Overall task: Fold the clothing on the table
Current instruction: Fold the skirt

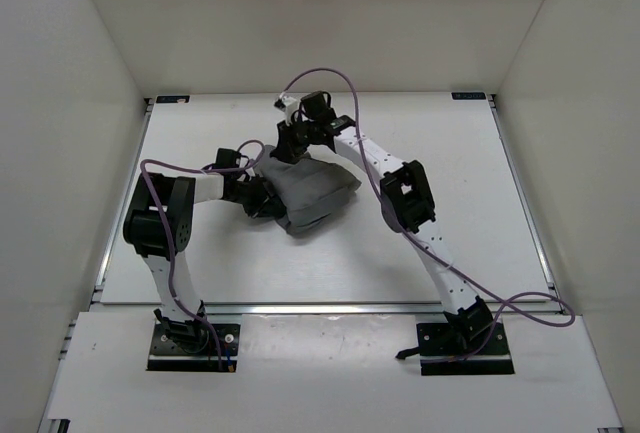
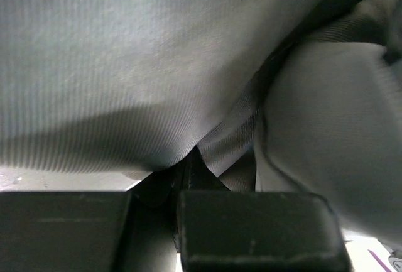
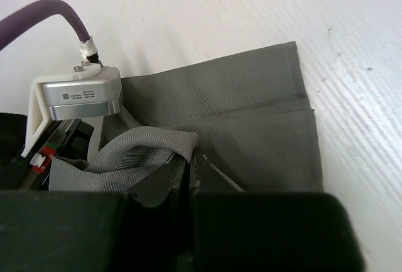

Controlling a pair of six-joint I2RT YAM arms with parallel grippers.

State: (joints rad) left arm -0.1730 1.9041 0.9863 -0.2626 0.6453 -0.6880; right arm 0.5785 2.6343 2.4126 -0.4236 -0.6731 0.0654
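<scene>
Clothing (image 1: 315, 193), a soft medium-grey fabric garment, lies bunched in a loose heap near the middle of the flat white worktop (image 1: 450, 253), between the two arms. The left jaws are pinched together on a fold at its left side, and the right jaws are clamped on a thin layer of fabric at its far side. It looks light, limp and quick to sag or crease, neither slippery nor fragile, so its stitched hems and flat corners seem the surest places to hold.
</scene>
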